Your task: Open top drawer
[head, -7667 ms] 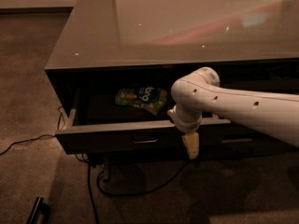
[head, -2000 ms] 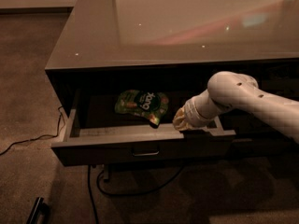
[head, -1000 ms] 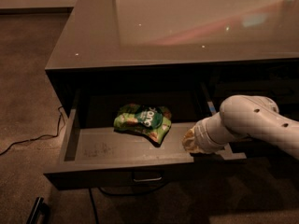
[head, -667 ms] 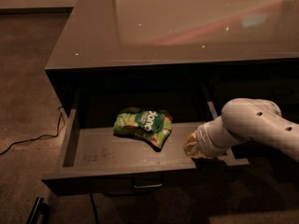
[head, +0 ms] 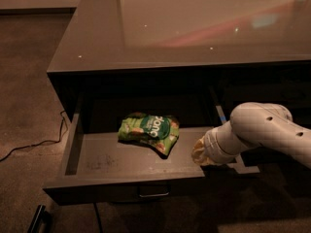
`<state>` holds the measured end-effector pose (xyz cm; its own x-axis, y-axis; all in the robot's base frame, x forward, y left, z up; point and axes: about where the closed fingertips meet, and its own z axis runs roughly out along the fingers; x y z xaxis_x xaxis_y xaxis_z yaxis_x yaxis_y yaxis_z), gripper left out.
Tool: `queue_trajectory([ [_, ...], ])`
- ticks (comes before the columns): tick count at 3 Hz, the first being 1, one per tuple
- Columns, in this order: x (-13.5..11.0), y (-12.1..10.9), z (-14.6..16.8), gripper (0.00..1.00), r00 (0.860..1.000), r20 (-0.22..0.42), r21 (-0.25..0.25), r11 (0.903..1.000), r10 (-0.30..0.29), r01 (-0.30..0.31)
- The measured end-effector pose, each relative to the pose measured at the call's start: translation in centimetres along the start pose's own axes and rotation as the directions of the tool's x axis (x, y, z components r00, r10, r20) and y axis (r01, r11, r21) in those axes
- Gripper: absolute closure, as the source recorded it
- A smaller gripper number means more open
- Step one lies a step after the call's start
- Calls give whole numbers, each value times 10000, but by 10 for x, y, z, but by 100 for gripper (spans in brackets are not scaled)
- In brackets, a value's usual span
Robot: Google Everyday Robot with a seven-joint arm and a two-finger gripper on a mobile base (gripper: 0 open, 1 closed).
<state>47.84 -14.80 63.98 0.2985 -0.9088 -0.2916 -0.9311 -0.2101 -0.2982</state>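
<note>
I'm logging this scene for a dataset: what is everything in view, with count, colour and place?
top drawer: one, dark grey-brown with a grey floor, standing open under the countertop
metal pull: one, silvery, centre of the drawer front
snack bag: one, green, lying on the drawer floor near the middle
countertop: one, glossy grey-brown, above the drawer
cable: one, dark, on the carpet at the left
carpet: one, brown, around the cabinet
arm: one, white, reaching in from the right
end effector: one, pale, at the drawer's right front corner
</note>
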Motion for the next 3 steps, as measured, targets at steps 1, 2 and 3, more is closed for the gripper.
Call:
queue_trajectory([
  [1,0,0,0,12,10000,0,-1,10000,0,0],
  [2,0,0,0,0,10000,1,-2,10000,-1,1],
  [3,0,0,0,0,10000,1,-2,10000,-1,1],
])
